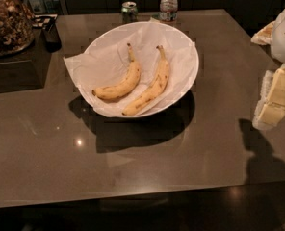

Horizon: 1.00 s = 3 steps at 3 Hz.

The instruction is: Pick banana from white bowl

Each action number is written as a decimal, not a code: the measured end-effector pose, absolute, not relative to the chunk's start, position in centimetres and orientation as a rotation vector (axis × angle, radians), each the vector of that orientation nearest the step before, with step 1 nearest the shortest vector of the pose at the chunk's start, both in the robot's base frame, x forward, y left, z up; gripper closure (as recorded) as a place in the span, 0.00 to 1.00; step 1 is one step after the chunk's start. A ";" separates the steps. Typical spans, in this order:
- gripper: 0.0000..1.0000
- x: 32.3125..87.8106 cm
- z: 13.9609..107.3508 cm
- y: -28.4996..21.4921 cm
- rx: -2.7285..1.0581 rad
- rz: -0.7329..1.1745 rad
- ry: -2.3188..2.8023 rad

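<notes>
– Which banana?
– The longer, brown-flecked banana (153,86), lying on the paper in the white bowl (106,35), right of the bowl's centre, stem toward its far rim.
– The claw?
– The claw (273,97) hangs well right of the bowl.

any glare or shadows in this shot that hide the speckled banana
Camera view: the banana lies evenly lit in the white bowl; a small glare spot sits on the table; the bowl's shadow falls toward the camera; the gripper, at the right edge, shadows only tabletop.
</notes>
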<state>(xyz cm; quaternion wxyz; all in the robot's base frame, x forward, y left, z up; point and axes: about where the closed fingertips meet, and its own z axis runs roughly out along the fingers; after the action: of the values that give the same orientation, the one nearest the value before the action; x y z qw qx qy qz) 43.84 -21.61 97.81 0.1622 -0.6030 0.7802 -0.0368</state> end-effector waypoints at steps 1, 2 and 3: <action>0.00 43.8 97.8 -21.6 -1.721 -0.105 2.226; 0.00 44.7 99.3 -17.6 -1.774 -0.146 2.117; 0.00 44.8 102.1 -11.0 -1.885 -0.209 1.945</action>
<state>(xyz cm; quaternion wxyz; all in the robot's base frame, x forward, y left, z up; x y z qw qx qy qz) 44.81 -11.02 102.13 0.2111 -0.6782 0.6998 -0.0752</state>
